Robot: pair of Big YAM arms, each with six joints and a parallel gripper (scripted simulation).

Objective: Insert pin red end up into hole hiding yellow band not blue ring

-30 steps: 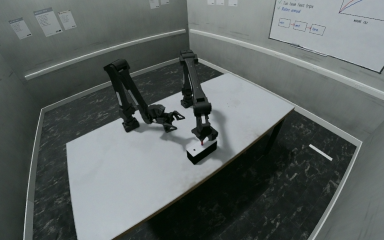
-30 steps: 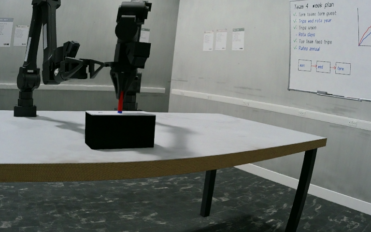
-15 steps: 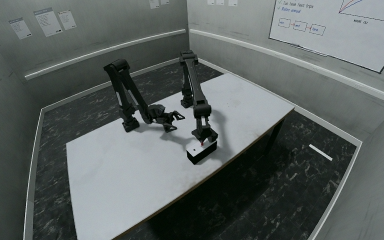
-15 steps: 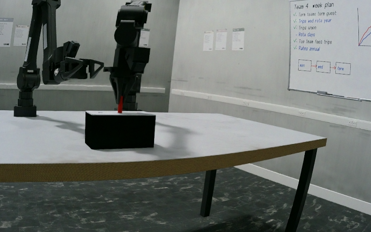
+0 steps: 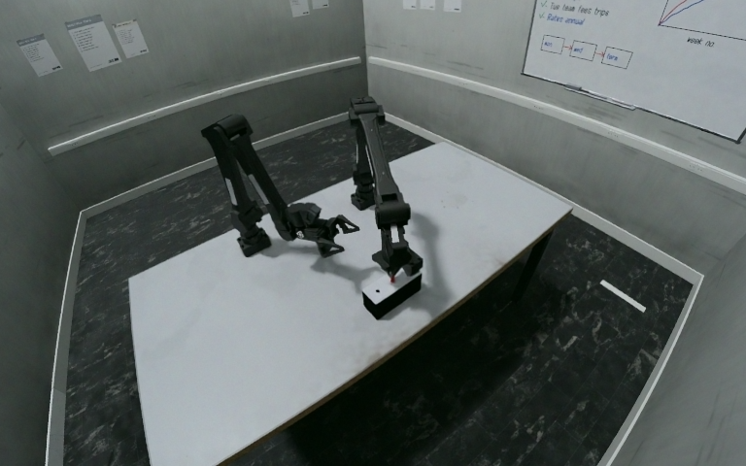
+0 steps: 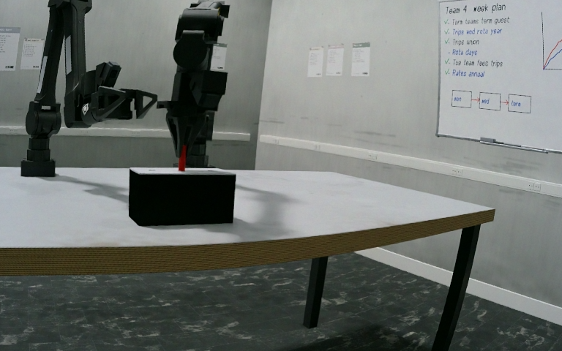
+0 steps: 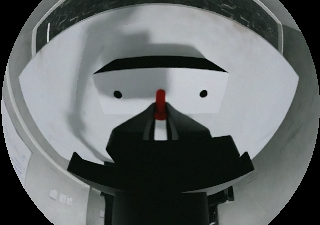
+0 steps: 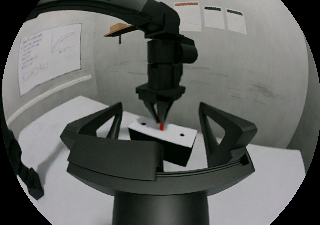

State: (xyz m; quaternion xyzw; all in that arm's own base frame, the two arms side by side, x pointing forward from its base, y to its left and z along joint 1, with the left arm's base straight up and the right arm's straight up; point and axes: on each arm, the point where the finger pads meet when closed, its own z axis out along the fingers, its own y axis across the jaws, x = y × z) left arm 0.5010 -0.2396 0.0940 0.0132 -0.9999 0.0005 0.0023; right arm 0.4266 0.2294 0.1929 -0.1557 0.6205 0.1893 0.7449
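Exterior view: fingers (image 5: 392,273) (image 6: 183,152) seemingly grip the red pin (image 5: 391,279) (image 6: 182,161) (image 7: 160,99) (image 8: 161,127).

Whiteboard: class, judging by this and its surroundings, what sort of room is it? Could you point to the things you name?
Probably an office or training room: the whiteboard (image 5: 655,86) (image 6: 510,117) (image 8: 50,57) reads "Team 4 week plan", and notices (image 5: 91,43) (image 6: 3,48) hang on grey walls.

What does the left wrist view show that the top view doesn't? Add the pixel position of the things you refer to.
Only left wrist: the outer hole (image 7: 117,94) that the left end effector (image 5: 394,273) (image 7: 160,106) blocks from above.

Only top: the right end effector (image 5: 352,238), open and away from the block (image 5: 395,297) (image 7: 140,84), and the left arm's base (image 5: 361,200).

Both: the other outer hole (image 5: 377,290) (image 7: 203,93), and the pin (image 5: 391,280) (image 7: 160,97) in the middle hole, gripped by the left end effector, with only red visible.
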